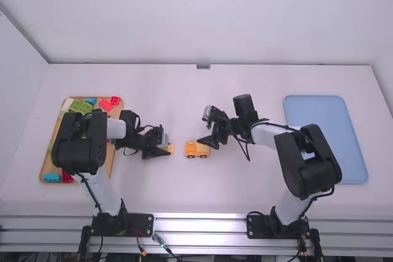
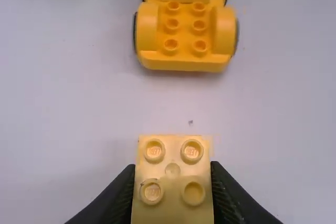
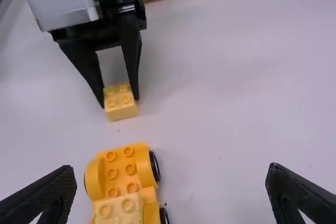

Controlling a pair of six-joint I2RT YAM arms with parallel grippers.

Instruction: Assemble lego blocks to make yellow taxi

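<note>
My left gripper (image 1: pixel 164 149) is shut on a pale yellow 2x2 block (image 1: pixel 171 148), left of the yellow wheeled base (image 1: pixel 191 150). In the left wrist view the left gripper (image 2: pixel 173 195) pinches that block (image 2: pixel 172 170) by its sides, studs up, apart from the base (image 2: pixel 185 40). A pale yellow block (image 3: pixel 118 211) sits on one end of the base (image 3: pixel 119 172); studs show on the other end. At the base's right side is my right gripper (image 1: pixel 209 143); its fingers stand wide apart, holding nothing, in the right wrist view, where the gripper (image 3: pixel 169 195) spans the base's near end.
A wooden tray (image 1: pixel 109 165) with several red, green and blue blocks lies at the far left, partly under the left arm. On the right, a light blue tray (image 1: pixel 325 118) lies beside and partly beneath the right arm. Bare white table (image 1: pixel 202 194) stretches before the base.
</note>
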